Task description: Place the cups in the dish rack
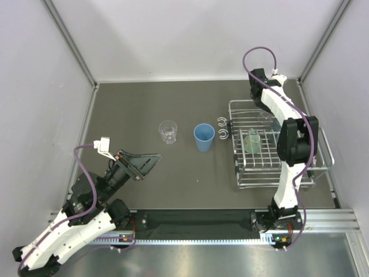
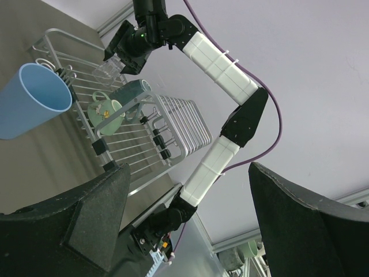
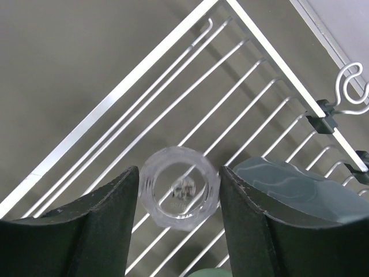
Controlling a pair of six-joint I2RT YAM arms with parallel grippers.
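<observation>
We see the dark grey surface (image 1: 144, 196) under both arms. On it, below the right tool (image 3: 180, 179), stands the rectangular silver wire dish rack (image 1: 237, 173), the largest thing of the task. Well apart from this tool, between it and the left tool (image 1: 154, 160), the blue plastic tumbler (image 1: 204, 137) and the larger clear plastic tumbler (image 1: 168, 131) stand upright on the surface, outside the rack. Just beside one finger of the right tool, inside the rack, is the teal-green mug (image 3: 294, 184). Directly between the fingers (image 3: 115, 219) of this tool is the small clear plastic tumbler (image 3: 157, 168), upright, over the wires near a corner of the rack. We cannot tell if its foot rests on them.

In our judgement this small tumbler can tip over or sit crooked, because its foot is narrow and the wires have gaps. If one finger drags on its wall when the tool rises, it may fall. A finger may also knock the mug, which is very close.

The right tool is partly open, with a finger close at each side of the small tumbler. We cannot tell whether they press it. The left tool is wide open and holds nothing.
</observation>
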